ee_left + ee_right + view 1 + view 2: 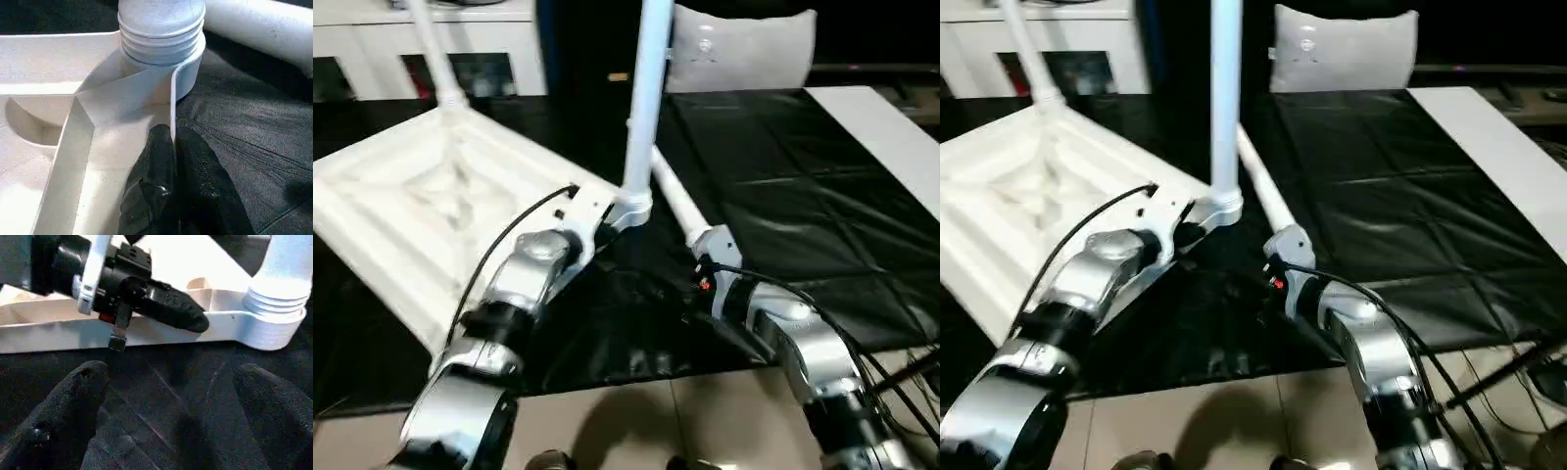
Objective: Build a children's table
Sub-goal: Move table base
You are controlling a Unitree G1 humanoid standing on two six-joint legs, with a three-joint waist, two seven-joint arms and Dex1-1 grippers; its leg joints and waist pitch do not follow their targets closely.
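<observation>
Overall, scene: one white tabletop lies upside down, ribbed underside up, on a black sheet spread over a table.
Tabletop position: at about 9 o'clock in the head views, one corner pointing toward the centre.
Legs, count: three visible.
Leg 1: stands upright in the near corner socket, rising toward 12 o'clock.
Leg 2: stands in the far corner socket at about 11 o'clock.
Leg 3: lies loose on the sheet, just beside the near corner, running from the centre toward 5 o'clock.
Hands, count: two.
Left hand: its two black fingers are pressed together on the thin rim of the tabletop, just beside the near corner socket.
Right hand: fingers spread wide with nothing between them, low over the sheet, near the tabletop's edge and facing the left hand.
Background, 12 o'clock: one white cabinet with glass doors, and one pale cushion.
Background, 2 o'clock: one white board along the sheet's edge.
</observation>
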